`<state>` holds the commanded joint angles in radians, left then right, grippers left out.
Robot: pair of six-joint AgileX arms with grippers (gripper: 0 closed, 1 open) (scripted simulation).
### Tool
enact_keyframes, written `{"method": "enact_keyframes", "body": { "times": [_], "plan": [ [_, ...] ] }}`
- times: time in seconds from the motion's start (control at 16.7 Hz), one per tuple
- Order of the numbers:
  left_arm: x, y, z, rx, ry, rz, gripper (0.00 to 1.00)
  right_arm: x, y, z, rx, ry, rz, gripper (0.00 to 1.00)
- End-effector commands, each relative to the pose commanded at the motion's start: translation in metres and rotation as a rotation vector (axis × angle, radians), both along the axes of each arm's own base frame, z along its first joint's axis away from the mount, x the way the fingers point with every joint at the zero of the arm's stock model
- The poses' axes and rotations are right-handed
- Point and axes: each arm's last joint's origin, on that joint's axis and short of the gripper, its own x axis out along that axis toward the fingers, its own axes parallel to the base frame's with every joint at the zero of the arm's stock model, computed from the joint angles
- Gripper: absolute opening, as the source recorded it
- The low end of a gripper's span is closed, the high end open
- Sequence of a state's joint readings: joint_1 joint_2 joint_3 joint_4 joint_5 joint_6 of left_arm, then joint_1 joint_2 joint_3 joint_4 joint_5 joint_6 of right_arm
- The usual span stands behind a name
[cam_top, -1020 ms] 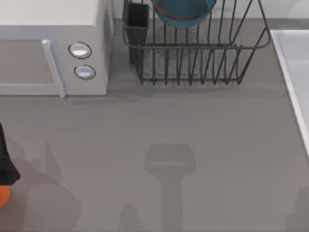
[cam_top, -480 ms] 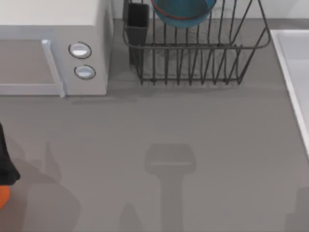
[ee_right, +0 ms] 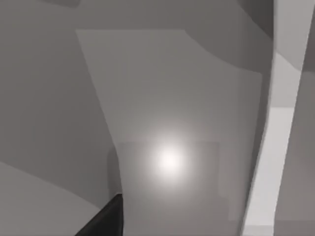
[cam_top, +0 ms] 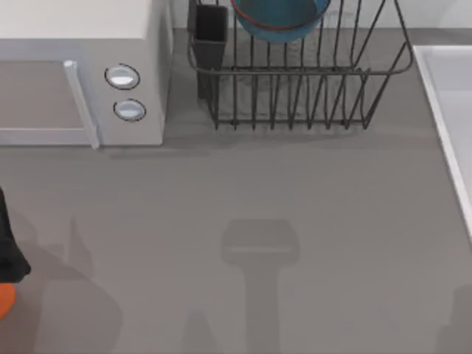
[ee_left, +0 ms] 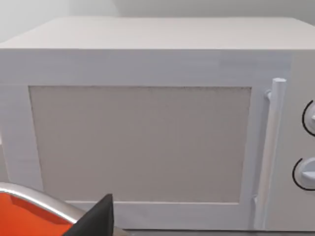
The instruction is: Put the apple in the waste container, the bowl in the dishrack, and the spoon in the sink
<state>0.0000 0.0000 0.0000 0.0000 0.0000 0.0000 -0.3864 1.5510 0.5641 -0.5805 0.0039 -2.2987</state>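
The bowl [cam_top: 279,18] sits in the dishrack [cam_top: 299,81] at the table's [cam_top: 258,199] far edge. Going left to right: my left arm [cam_top: 9,247] at the left edge above an orange container [cam_top: 4,299], the white microwave [cam_top: 81,70], the rack's dark utensil cup [cam_top: 210,33], then the sink [cam_top: 450,118] at the right edge. In the left wrist view a dark fingertip [ee_left: 96,221] of the left hand shows before the microwave door [ee_left: 140,142]; whether either hand is apart or together I cannot tell.

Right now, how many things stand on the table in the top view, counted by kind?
Bowl: 1
Dishrack: 1
Microwave: 1
Sink: 1
Orange container, at the left edge: 1
Total: 5
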Motion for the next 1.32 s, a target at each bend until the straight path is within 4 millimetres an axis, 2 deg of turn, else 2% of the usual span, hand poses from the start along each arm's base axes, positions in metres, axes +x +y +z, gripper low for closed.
{"method": "enact_keyframes", "body": {
  "times": [0.3,0.36,0.48,0.6,1.08,1.32],
  "plan": [
    [0.000,0.000,0.000,0.000,0.000,0.000,1.00,0.000,0.000,0.000,0.000,0.000,0.000,0.00],
    [0.000,0.000,0.000,0.000,0.000,0.000,1.00,0.002,0.001,0.022,-0.035,-0.012,-0.027,0.00],
    [0.000,0.000,0.000,0.000,0.000,0.000,1.00,0.003,0.000,0.025,-0.036,-0.015,-0.025,0.00],
    [0.000,0.000,0.000,0.000,0.000,0.000,1.00,0.007,-0.001,0.038,-0.037,-0.017,-0.019,0.00],
    [0.000,0.000,0.000,0.000,0.000,0.000,1.00,0.003,0.001,0.116,-0.032,-0.004,-0.024,0.00],
    [0.000,0.000,0.000,0.000,0.000,0.000,1.00,0.002,0.001,0.122,-0.035,-0.012,-0.027,0.00]
  ]
}}
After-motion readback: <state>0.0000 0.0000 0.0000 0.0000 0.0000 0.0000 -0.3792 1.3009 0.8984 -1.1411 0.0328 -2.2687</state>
